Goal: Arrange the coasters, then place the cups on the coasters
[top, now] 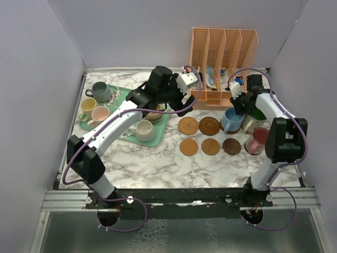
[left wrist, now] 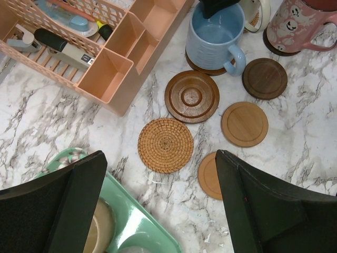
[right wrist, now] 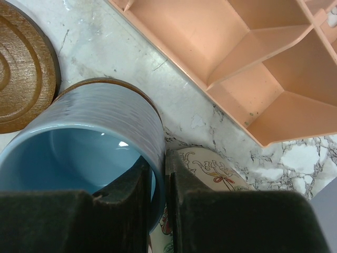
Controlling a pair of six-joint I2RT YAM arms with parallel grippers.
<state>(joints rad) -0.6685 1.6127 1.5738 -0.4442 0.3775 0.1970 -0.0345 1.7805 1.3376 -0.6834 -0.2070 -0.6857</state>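
Nearest me, I am counting three bare discs in a row, two tan coasters (top: 189,147) and a dark coaster (top: 231,146), with a woven coaster (top: 188,126) and a ringed coaster (top: 209,125) lying just behind them. The left gripper (left wrist: 160,158) is hanging wide open and empty by the mint tray (left wrist: 152,237), where four cups (top: 144,130) are sitting in plain view; something tan under that arm I am failing to make out. The right gripper (right wrist: 166,182) is pinching the blue cup (top: 231,120) by its wall, one finger inside, and that cup is standing on a sixth coaster (left wrist: 200,69). The pink cup (left wrist: 300,23) is resting on a seventh coaster (left wrist: 271,48). The green cup (top: 259,113) is peeking out, half hidden, behind the right arm. The marbled table (top: 158,168) is running back to a peach organizer (top: 224,42) and plain pale walls (top: 131,31).
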